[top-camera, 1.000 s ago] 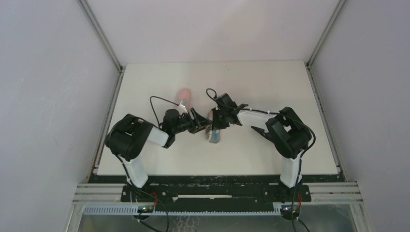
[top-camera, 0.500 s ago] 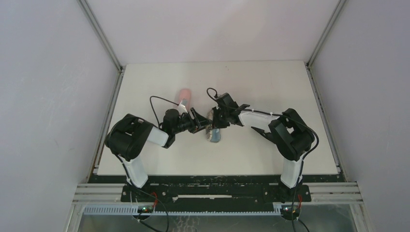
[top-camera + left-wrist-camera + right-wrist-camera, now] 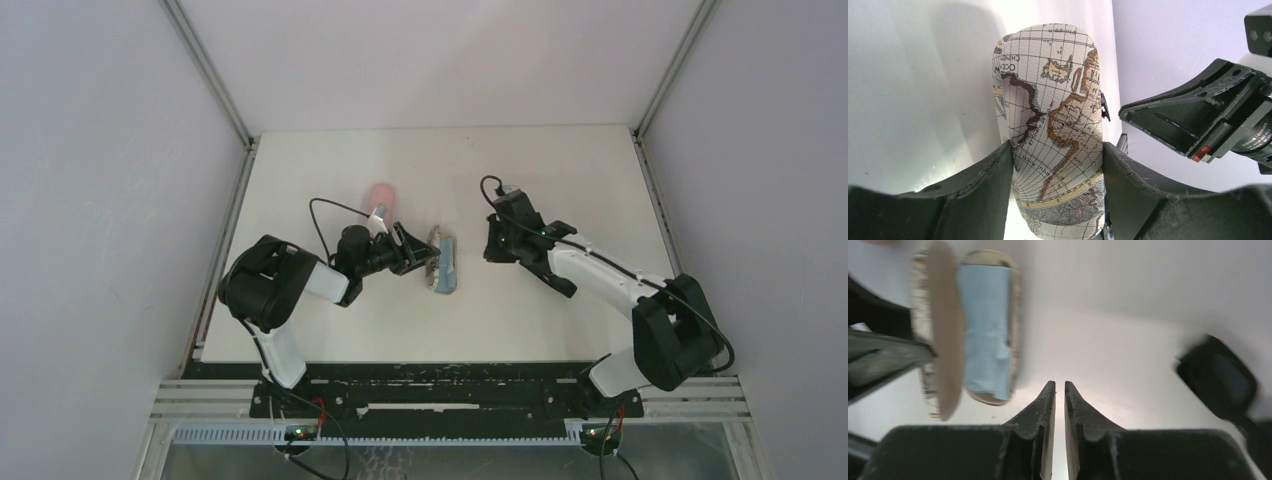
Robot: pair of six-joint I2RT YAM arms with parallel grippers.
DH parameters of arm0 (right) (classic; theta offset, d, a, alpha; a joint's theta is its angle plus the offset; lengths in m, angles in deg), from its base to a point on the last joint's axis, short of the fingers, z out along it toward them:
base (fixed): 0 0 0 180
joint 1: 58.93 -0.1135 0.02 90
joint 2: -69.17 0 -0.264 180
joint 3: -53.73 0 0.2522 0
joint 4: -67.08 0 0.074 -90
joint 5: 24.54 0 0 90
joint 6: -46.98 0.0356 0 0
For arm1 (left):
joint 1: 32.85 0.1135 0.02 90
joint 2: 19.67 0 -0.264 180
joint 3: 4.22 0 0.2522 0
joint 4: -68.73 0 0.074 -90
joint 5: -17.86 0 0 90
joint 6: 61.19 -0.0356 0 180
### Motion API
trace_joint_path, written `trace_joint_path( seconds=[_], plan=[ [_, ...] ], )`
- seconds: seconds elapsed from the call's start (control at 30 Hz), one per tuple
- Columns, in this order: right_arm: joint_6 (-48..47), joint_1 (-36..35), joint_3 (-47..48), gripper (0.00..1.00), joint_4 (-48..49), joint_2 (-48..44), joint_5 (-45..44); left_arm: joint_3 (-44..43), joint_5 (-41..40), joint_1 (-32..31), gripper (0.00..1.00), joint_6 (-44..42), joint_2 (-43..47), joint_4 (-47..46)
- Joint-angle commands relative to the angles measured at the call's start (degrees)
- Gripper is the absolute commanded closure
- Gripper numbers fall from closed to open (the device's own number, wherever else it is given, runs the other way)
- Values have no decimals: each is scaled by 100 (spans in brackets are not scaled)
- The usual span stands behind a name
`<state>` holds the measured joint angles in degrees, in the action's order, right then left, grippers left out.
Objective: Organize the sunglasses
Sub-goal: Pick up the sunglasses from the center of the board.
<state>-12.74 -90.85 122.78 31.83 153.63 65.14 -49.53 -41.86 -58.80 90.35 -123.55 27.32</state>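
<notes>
Setting: off-white table (image 3: pixel 560 170) between pale grey walls, with the arm bases at the near edge.
Case: map-printed (image 3: pixel 1017 325), open, lying near the middle of the table, pale inside.
Lid: (image 3: pixel 1053 115) upright on edge along the left side of the case, map print facing the left arm.
Cloth: light blue (image 3: pixel 987 325), laid lengthwise inside the case and covering most of its floor.
Pink case: (image 3: pixel 380 196) closed, on the far side of the left gripper, near the map case but not touching it.
Left gripper: (image 3: pixel 424 262) clamped on the lid, one finger pressed to each side.
Right gripper: (image 3: pixel 1056 390) nearly closed, a thin slit between the tips with nothing in it; over bare table to the right of the case, well apart from it.
Sunglasses: (image 3: pixel 1220 377) dark rounded lens with a bluish sheen, blurred, on the table outside the case, off to the side of the right gripper; identification uncertain.
In the way: lid and left fingers wall off the left side of the case; cloth occupies its floor.
Top view only: both arms whole and the pink case; sunglasses show partly there, beneath the right arm.
Left wrist only: map lettering on the lid, and the right arm's black hardware beyond it.
Right wrist only: cloth in detail, pale lining, the sheen on the dark lens.
</notes>
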Motion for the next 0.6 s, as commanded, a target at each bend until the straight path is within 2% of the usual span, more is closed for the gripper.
trace_joint_path(
  seconds=[0.0, 0.1, 0.2, 0.3, 0.57],
  plan=[
    [-338, 120, -27, 88, -1353, -511, -1379, 59, 160, 43, 75, 80, 60, -393],
    [-584, 63, -27, 82, -1937, -680, -2115, 69, 175, 47, 75, 70, 61, -393],
    [-829, -79, 10, 68, -2341, -669, -2919, 63, 190, 53, 75, 60, 53, -404],
    [-1123, -264, 82, 58, -2629, -466, -3445, 44, 231, 47, 75, 63, 44, -406],
    [-1914, -713, 214, 52, -2753, 709, -4302, -4, 311, 56, 75, 69, 21, -404]
  ],
)
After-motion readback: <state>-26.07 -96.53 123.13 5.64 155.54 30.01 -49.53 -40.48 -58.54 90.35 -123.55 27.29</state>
